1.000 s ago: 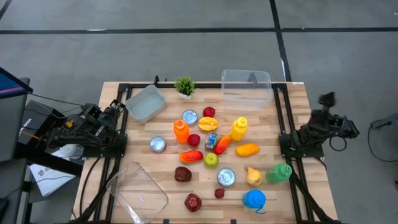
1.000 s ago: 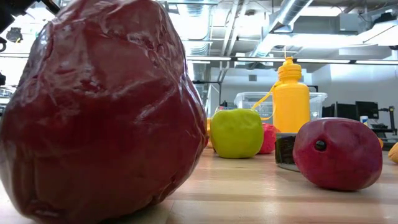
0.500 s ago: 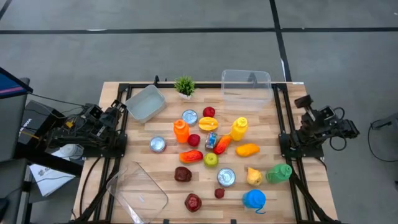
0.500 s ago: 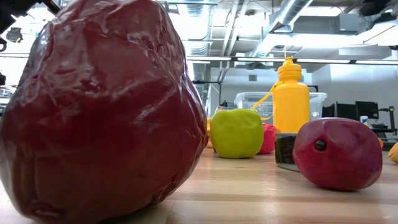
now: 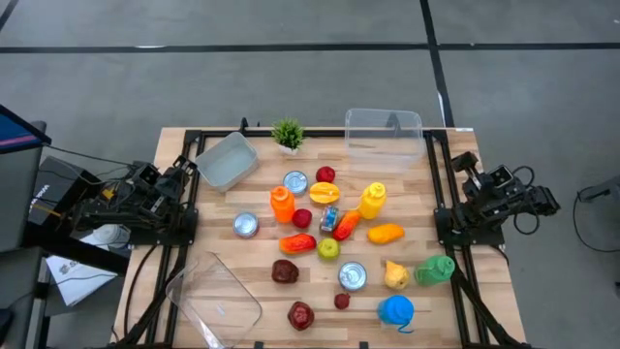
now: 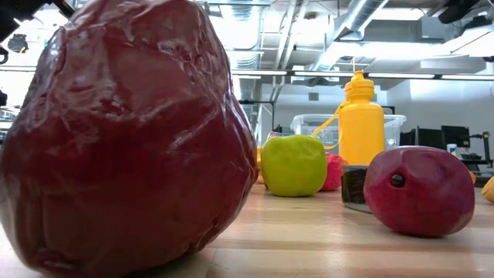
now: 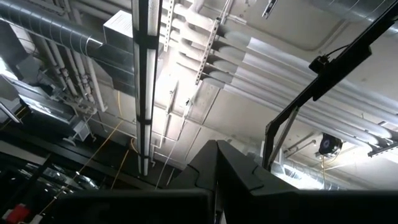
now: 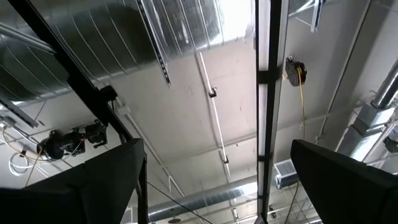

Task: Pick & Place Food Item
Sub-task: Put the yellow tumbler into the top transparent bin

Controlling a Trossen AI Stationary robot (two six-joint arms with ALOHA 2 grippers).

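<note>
Many toy foods lie on the wooden table: a yellow bottle, an orange bottle, a green apple, a dark red fruit, an orange mango, a blue item and cans. In the low view the dark red fruit fills the left half. My right gripper stands open over the table's right edge, pointing upward; its wrist view shows its open fingers against the ceiling. My left gripper rests shut at the left edge, also seen as my left gripper.
A clear bin stands at the far edge, a grey-blue bin at far left, and a clear tray at the near left corner. A small green plant sits at the far side. Black frame rails run along both sides.
My right arm has turned in from beyond the right edge. Its gripper has swung toward the table's left and now hangs above the right rail. Nothing on the table has moved.
</note>
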